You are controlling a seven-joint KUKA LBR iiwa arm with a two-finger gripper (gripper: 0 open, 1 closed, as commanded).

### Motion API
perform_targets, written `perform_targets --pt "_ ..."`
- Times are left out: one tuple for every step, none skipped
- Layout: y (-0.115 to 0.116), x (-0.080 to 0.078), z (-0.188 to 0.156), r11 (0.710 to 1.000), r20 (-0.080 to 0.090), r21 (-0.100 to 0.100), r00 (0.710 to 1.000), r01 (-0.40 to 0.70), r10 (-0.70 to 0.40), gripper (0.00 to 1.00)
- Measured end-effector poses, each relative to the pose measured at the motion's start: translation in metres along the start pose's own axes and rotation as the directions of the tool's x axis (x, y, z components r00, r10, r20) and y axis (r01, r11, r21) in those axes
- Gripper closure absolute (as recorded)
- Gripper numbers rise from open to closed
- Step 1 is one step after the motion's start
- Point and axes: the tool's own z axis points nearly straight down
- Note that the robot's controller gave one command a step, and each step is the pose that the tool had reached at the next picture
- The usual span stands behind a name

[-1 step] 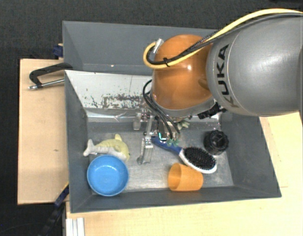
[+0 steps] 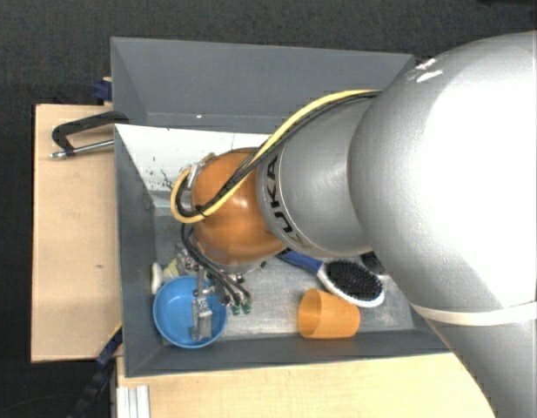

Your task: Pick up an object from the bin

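Note:
My gripper [image 2: 201, 312] hangs below the arm's orange cover at the bin's front left. It reaches down into a round blue bowl [image 2: 179, 320] that stands in the front left corner. Its metal tip lies over the bowl's right half, close to the rim. A small pale thing [image 2: 161, 274] lies just behind the bowl against the left wall, partly hidden. To the right, an orange cup [image 2: 329, 315] lies on its side on the bin floor, apart from the gripper.
A black oval hairbrush [image 2: 352, 283] with a blue handle lies behind the orange cup, partly under the arm. The big grey arm covers the bin's right and middle. The left wall and front wall stand close to the bowl.

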Motion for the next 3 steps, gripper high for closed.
perform_targets --pt "0.003 0.006 -0.032 0.996 0.003 -0.001 0.996 0.093 -0.093 0.00" --pt "0.002 0.005 -0.049 0.967 0.003 0.000 0.967 0.254 -0.254 0.00" --pt "0.012 0.002 -0.001 0.826 -0.005 -0.001 0.826 0.564 -0.564 0.00"
